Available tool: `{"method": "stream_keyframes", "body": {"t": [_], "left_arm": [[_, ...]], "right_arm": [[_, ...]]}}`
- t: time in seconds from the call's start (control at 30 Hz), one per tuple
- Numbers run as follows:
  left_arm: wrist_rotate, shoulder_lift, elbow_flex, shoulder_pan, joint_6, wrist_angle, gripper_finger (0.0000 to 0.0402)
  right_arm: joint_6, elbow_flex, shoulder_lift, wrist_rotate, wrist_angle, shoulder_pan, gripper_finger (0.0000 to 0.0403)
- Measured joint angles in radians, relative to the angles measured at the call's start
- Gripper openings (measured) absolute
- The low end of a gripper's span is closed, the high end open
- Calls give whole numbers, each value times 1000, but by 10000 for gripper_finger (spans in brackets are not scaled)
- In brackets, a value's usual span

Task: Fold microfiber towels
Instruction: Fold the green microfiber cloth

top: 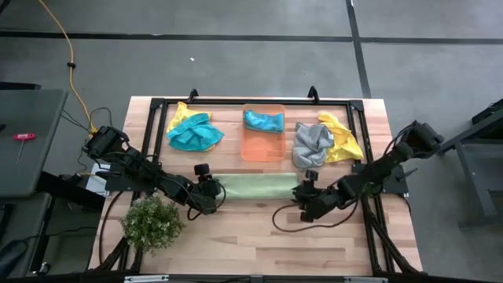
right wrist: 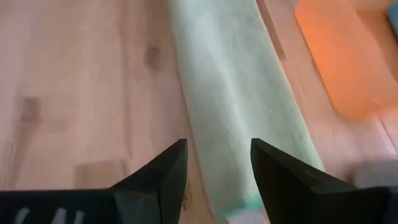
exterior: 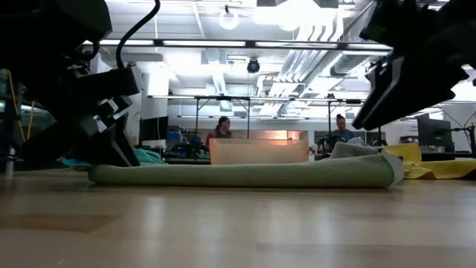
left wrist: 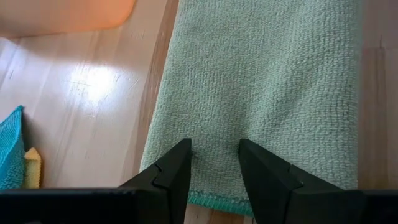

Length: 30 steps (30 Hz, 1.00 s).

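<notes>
Green towel folded into a strip
Your left gripper (left wrist: 214, 155) and right gripper (right wrist: 217, 158) sit at opposite ends of the light green towel (top: 258, 187), both with jaws apart, gripping nothing

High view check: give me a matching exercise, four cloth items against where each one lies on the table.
Items:
1. light green towel
2. teal towel alone
3. grey towel
4. teal towel with yellow towel

Places:
A. inside the orange bin
B. back left of the table, left of the bin
C. folded into a long strip between the two claws
D. right of the bin, beside a yellow cloth

Pairs: 1-C, 2-A, 3-D, 4-B
</notes>
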Motion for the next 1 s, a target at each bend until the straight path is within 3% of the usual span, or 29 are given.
{"method": "stream_keyframes", "body": {"t": [0.2, 0.47, 0.67, 0.83, 1.0], "left_arm": [[2, 0, 0, 0, -1, 7, 124], [4, 0, 0, 0, -11, 9, 124], [4, 0, 0, -1, -11, 11, 124], [4, 0, 0, -1, -11, 13, 124], [4, 0, 0, -1, -11, 19, 124]], "right_arm": [[-2, 0, 78, 54, 58, 30, 135], [123, 0, 210, 103, 14, 38, 8], [163, 1, 191, 41, -61, 82, 36], [213, 3, 110, 13, -182, 120, 34], [221, 3, 10, 140, -234, 143, 20]]}}
